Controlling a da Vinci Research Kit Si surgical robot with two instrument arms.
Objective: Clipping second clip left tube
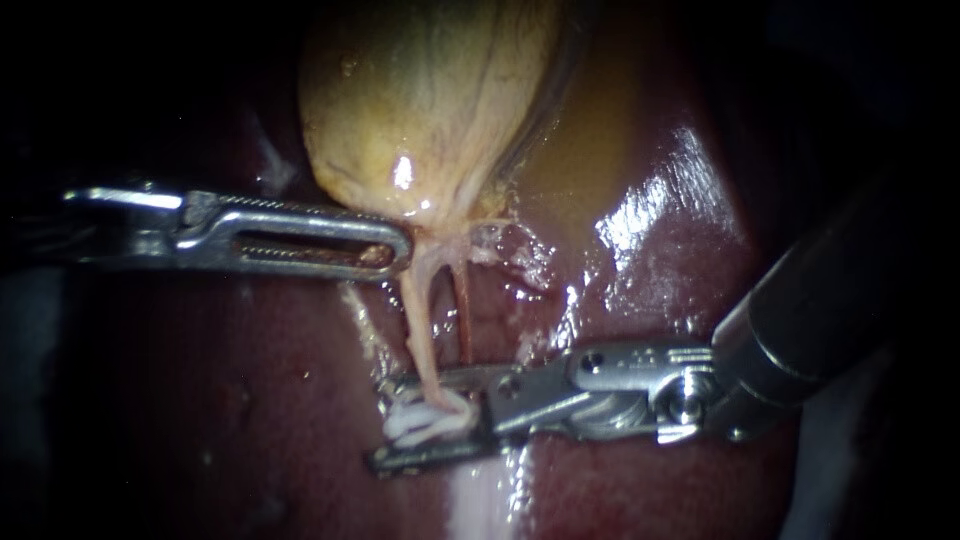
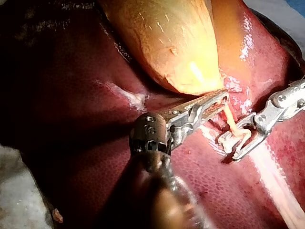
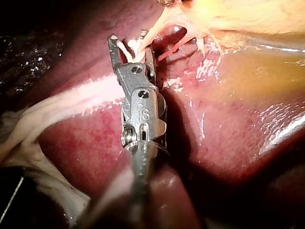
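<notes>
The pale, cord-like left tube (image 1: pixel 420 330) runs from the neck of the yellow-tan, bulging gallbladder (image 1: pixel 430 90) and passes straight between the jaws of my right instrument (image 1: pixel 382 425). These jaws stand apart and carry a white plastic clip (image 1: pixel 432 420) pressed between them, with its legs on either side of the tube. They lie crosswise to the tube, so in my judgement closing them would lock the clip squarely around it. Up the tube from these jaws, my left instrument (image 1: pixel 400 245), a slotted steel pair, pinches the gallbladder at its neck. It does so apparently to hold the tube taut and lifted off the dark red, glossy liver (image 1: pixel 250 400) under both instruments. A thinner reddish right tube (image 1: pixel 465 320) meets the right instrument's nearer jaw closer to its hinge, and whether it lies clear of the clip is hard to tell. The white mass at the tube cannot be separated into one clip or two, so I cannot say whether a clip already sits there. The tube's far end is hidden behind clip and jaws, and both shafts run off into darkness.
</notes>
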